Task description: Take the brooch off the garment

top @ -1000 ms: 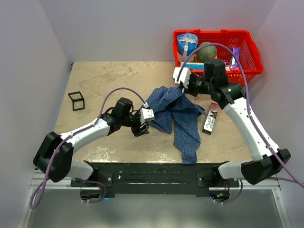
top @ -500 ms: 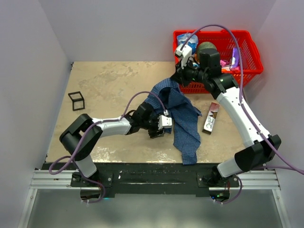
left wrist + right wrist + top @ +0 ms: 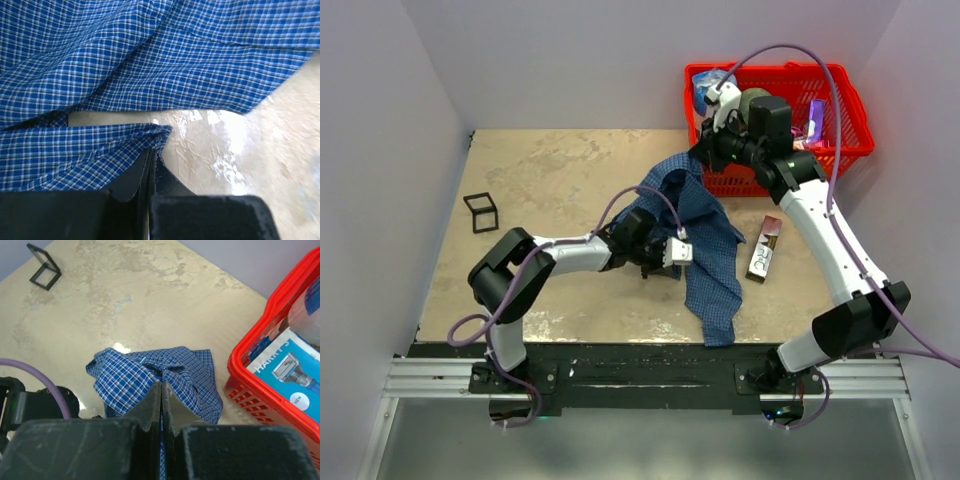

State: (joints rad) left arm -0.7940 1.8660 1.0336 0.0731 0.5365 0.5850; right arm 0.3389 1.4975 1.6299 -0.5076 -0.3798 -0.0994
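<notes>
The garment (image 3: 712, 250) is a blue checked shirt, bunched in the middle of the table with one part trailing toward the near edge. My right gripper (image 3: 704, 160) is shut on a pinch of its cloth at the far end and holds that end raised; in the right wrist view the garment (image 3: 125, 382) hangs below the closed right gripper (image 3: 161, 385). My left gripper (image 3: 658, 268) sits at the shirt's left side. In the left wrist view the left gripper (image 3: 152, 150) is shut on a hem of the garment (image 3: 175, 65). The brooch is hidden.
A red basket (image 3: 842, 142) holding packaged goods stands at the back right, close behind my right gripper; the basket (image 3: 250, 357) holds a razor box (image 3: 295, 375). A dark carton (image 3: 764, 248) lies right of the shirt. A small black frame (image 3: 480, 212) stands at far left.
My left arm has swung right to the shirt's edge, and its jaws have gone from open to shut there. The right gripper has risen toward the basket, pulling the cloth up.
</notes>
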